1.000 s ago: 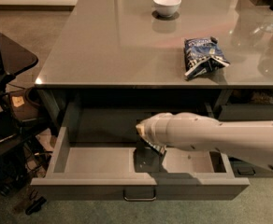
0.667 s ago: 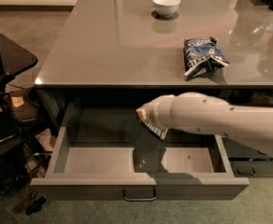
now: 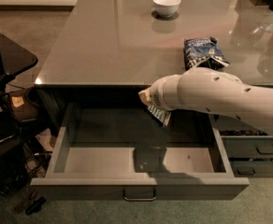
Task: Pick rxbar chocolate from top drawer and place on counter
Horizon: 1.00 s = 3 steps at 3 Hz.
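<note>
Our gripper, clamped on the small black-wrapped snack bar, hangs over the open grey metal drawer. Lifting too close could snag the bar on the glossy grey table edge.

Quick tally: one bowl, one chip bag, one top drawer, one gripper above it clutching one rxbar chocolate.

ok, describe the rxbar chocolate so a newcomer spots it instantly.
Find the wide open top drawer under the grey counter. Above its middle, the white arm's pincer holds the rxbar chocolate. It is small, flat and dark with white lettering, unlike the larger blue-and-white chip bag on the counter.
</note>
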Each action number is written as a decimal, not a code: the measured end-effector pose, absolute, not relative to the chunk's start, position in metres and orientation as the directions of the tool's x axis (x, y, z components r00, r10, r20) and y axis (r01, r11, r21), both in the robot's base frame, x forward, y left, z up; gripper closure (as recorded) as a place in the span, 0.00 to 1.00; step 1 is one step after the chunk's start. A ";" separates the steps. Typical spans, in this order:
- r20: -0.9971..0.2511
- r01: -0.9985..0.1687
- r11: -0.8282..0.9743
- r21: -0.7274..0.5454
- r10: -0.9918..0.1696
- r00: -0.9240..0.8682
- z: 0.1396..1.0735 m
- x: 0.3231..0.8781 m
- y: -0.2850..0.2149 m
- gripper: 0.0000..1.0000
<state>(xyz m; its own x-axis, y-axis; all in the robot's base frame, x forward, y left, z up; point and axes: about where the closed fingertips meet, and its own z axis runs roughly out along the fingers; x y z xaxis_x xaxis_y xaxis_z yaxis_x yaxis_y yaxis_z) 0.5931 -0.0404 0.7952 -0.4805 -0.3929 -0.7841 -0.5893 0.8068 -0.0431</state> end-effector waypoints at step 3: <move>-0.773 -0.576 0.815 -0.064 -0.406 -0.488 0.813 0.586 -0.053 1.00</move>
<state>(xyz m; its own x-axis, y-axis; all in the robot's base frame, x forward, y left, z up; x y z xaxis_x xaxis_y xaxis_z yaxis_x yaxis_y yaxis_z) 0.5856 -0.0530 0.8134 -0.4876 -0.4060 -0.7729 -0.5764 0.8146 -0.0643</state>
